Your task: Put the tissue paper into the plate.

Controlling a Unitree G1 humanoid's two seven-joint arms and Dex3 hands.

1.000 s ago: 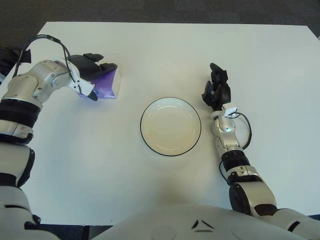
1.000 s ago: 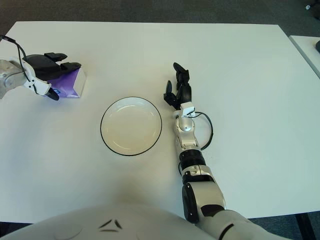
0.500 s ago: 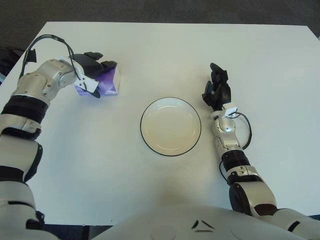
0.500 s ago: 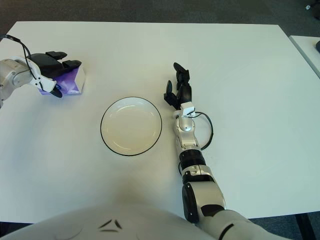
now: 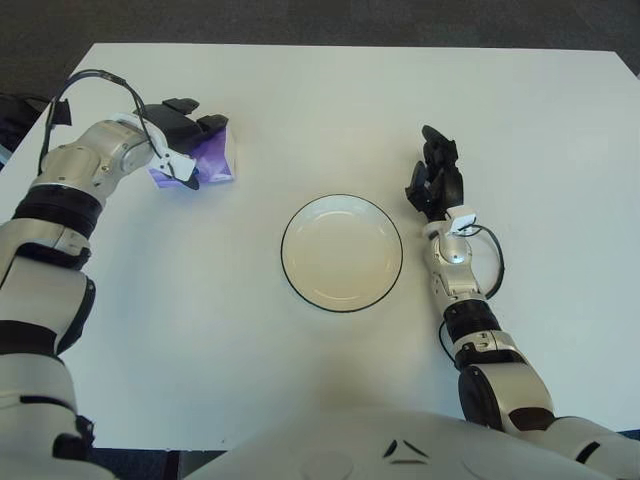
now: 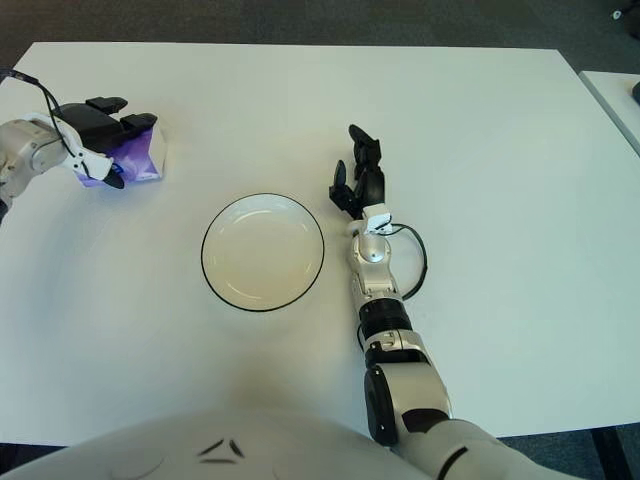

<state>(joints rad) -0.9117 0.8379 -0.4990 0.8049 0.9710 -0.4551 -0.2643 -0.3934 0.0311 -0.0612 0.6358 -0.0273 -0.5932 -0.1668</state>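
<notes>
Now we've got the tissue paper (image 5: 208, 158), a small purple pack with a glossy wrapper, sitting far out on the left side of the white bench (image 5: 320, 100), well apart from the plate (image 5: 341, 253). Our left hand (image 5: 180, 130) is draped over the pack from its left and far side, black fingers (image 5: 212, 122) curled across the top edge and a thumb tucked against the near side, so we're gripping it; whether the pack is lifted off the bench or touching it, we can't tell. The left forearm comes in from the left edge, bent at the elbow, a black cable looping above the wrist. The plate is round, cream inside with a thin dark rim, lying near the middle of the bench with nothing in it. Our right hand (image 5: 436, 178) shows just to the right of the plate, forearm stretched straight forward from the body, dark fingers pointing away from us, loosely relaxed, holding nothing.
</notes>
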